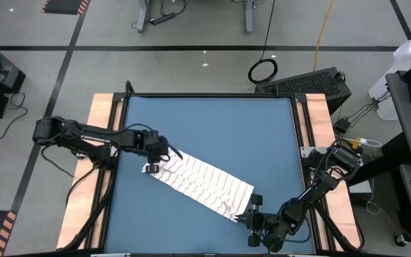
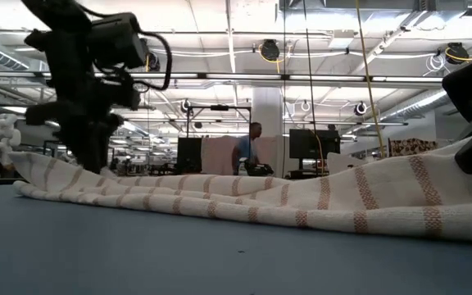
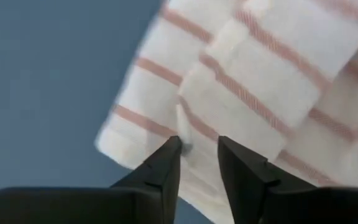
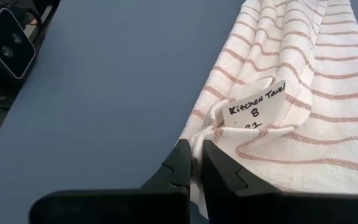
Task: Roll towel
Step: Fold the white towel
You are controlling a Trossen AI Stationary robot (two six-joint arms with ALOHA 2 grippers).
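We judge the step in hand to be starting the roll at the towel's upper-left end, where the left gripper [image 1: 164, 152] sits with its fingers [image 3: 166, 163] parted a little around a fold of cloth. To do it well we want the whole width of that end caught, not just one corner, so the first turn comes out tight and straight across the stripes; a slanted first turn would likely spiral.

The right gripper [image 1: 251, 216] holds the opposite end at the lower right of the high view, its fingers nearly shut on the hem just beside a small paper label [image 4: 258, 106] with handwritten words. We should hold that end down and lightly taut as an anchor.

The thin white cloth towel with narrow reddish-brown stripes [image 1: 202, 181] lies as a long band running diagonally from centre-left to lower right across the blue worktop [image 1: 212, 121]. From the low view it is rumpled and folded over itself lengthwise, not flat, with no roll formed yet.
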